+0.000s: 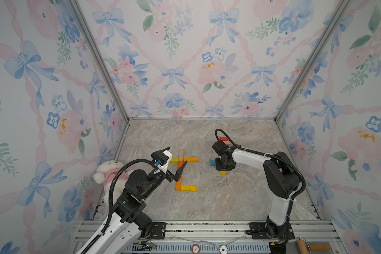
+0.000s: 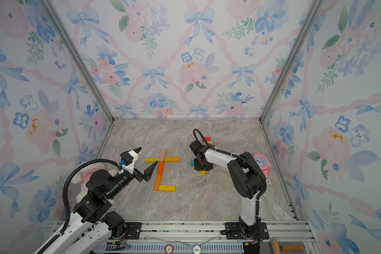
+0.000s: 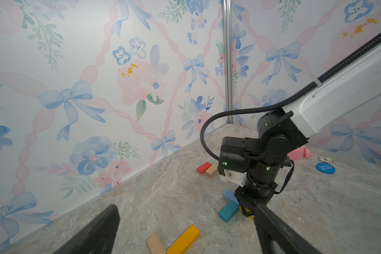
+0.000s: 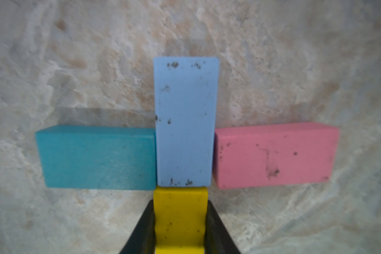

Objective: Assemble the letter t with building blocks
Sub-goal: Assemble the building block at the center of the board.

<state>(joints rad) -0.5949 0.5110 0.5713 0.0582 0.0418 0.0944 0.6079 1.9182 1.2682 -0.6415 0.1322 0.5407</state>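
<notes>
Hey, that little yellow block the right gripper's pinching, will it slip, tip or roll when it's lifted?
Probably stiff: the yellow block shows square edges between the fingers. It is unlikely to roll, given its flat faces. Its smooth paint might slip.

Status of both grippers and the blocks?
left gripper: open, empty.
right gripper: shut on yellow block.
yellow block: gripped, end against blue block.
blue block: flat, flanked on both sides.
teal block: flat, abutting blue block.
pink block: flat, abutting blue block's opposite side.
red block: flat, loose, beside peach block.
peach block: flat, loose.
larger letter: flat, not gripped.
</notes>
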